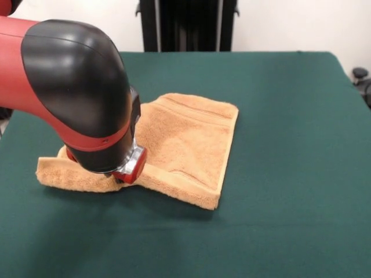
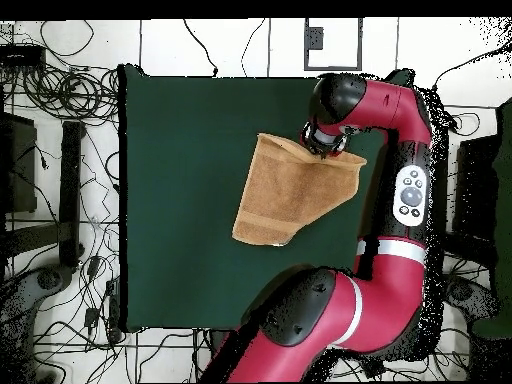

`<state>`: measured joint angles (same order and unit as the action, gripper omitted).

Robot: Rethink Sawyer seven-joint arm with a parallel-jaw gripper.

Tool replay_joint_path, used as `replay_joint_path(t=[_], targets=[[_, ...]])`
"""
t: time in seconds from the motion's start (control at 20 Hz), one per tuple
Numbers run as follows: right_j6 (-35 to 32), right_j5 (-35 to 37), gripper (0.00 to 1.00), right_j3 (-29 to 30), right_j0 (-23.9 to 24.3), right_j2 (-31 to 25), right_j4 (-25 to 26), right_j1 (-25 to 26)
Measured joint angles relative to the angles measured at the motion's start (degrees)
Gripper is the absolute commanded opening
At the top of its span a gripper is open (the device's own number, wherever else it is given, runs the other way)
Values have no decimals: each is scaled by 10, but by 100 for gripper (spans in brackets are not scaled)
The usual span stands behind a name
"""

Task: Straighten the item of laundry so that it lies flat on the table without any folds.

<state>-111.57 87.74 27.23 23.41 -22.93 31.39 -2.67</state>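
The small orange-tan terry towel (image 1: 185, 145) lies rumpled on the dark green cloth-covered worktop (image 1: 290, 174), one edge folded up. The red and black arm's hand (image 1: 124, 174) holds its near edge pinched and slightly raised

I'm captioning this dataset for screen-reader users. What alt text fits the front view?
A red and black robot arm comes down onto the near-left part of an orange-tan towel on a dark green table, its wrist hiding the gripper. The towel is not flat: its near edge is folded over along the front.
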Motion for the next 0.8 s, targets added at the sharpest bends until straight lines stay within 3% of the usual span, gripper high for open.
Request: replay_joint_path(t=[0.8], targets=[[1,-10,0,-7,0,0,0,1]])
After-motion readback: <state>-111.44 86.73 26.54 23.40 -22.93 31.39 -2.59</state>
